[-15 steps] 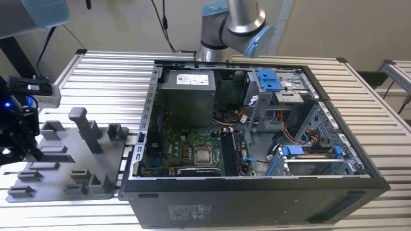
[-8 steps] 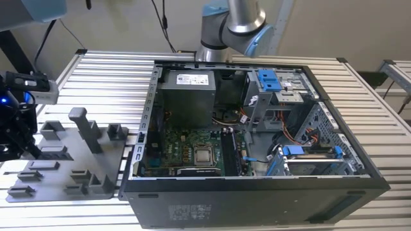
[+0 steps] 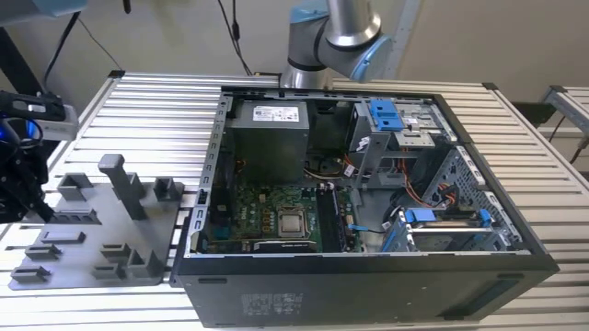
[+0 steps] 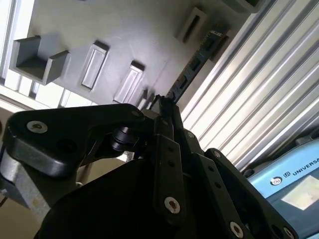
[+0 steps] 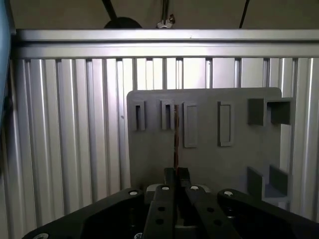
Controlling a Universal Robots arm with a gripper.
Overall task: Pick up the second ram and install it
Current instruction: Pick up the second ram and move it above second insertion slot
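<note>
A: Holding anything?

B: Yes. Claw (image 5: pixel 175 175) squeezed tight on the second ram (image 5: pixel 175 142), pinched by its near end, right between the tips.

A: Pointing where?

B: Straight out ahead of the claw. Seen edge-on in the first wrist view, long and dark in the second wrist view. Far end close to the grey tray (image 5: pixel 209 149) just beyond the claw.

A: Clear of the tray?

B: Hard to tell. Maybe touching a holder at the far end, maybe just free.

A: So which step?

B: Picking up, looks like. Grabbed, but not put in.

A: And the home for the stick?

B: Open computer case (image 3: pixel 368 283), well away from the claw, on the same ribbed desk (image 3: pixel 147 103). Green board (image 3: pixel 276 214) lying flat inside.

A: Needs what, at a guess?

B: Probably a firm squeeze all the way over, no wobble. Then the stick lined up dead straight with a long thin slot and pushed down evenly. Tight spot in there too, with wires (image 3: pixel 432 196) and blue parts (image 3: pixel 387 116) around, so slow and careful.
</note>
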